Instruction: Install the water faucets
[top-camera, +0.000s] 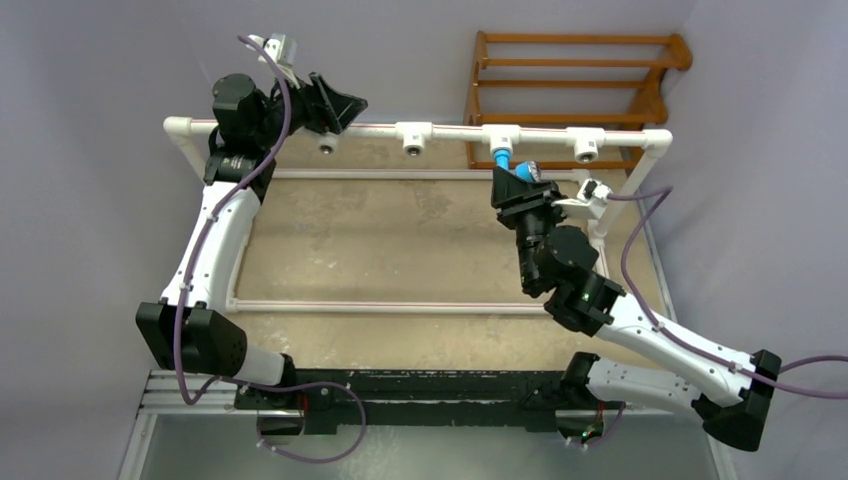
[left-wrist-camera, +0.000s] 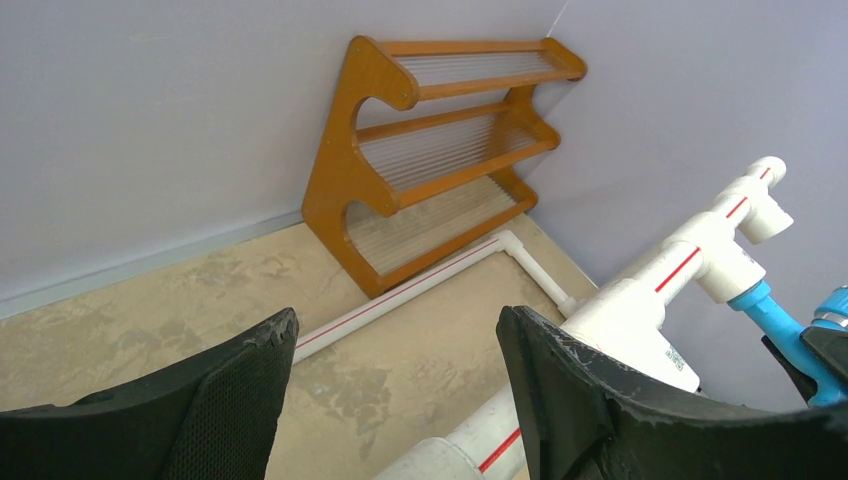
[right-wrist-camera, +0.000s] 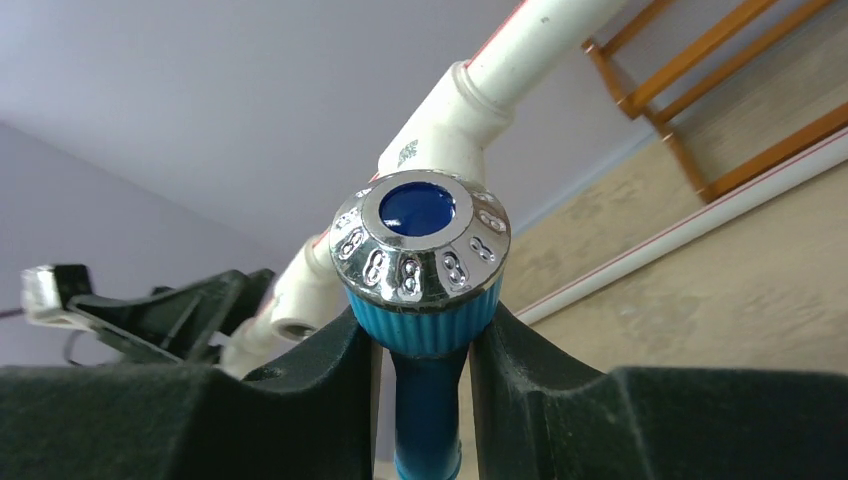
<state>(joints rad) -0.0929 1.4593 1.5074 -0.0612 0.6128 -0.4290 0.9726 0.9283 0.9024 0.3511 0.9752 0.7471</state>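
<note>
The blue water faucet (top-camera: 510, 164) sticks out of the third white tee (top-camera: 501, 137) on the raised white pipe rail (top-camera: 455, 131). My right gripper (top-camera: 522, 180) is shut on it. In the right wrist view its fingers (right-wrist-camera: 330, 370) clamp the ribbed blue body just under the chrome-rimmed knob (right-wrist-camera: 420, 245), with the right gripper (right-wrist-camera: 425, 335) around the stem. My left gripper (top-camera: 335, 105) is open at the rail's left part, above the first tee (top-camera: 327, 142). In the left wrist view the left gripper (left-wrist-camera: 395, 340) holds nothing, the rail (left-wrist-camera: 640, 300) runs past its right finger, and the faucet (left-wrist-camera: 775, 318) shows far right.
A wooden rack (top-camera: 575, 85) leans on the back wall behind the rail, also seen as the rack (left-wrist-camera: 440, 150). Three bare tees (top-camera: 415, 137) (top-camera: 587, 145) face forward. Thin white pipes (top-camera: 400, 307) lie as a rectangle on the tan tabletop.
</note>
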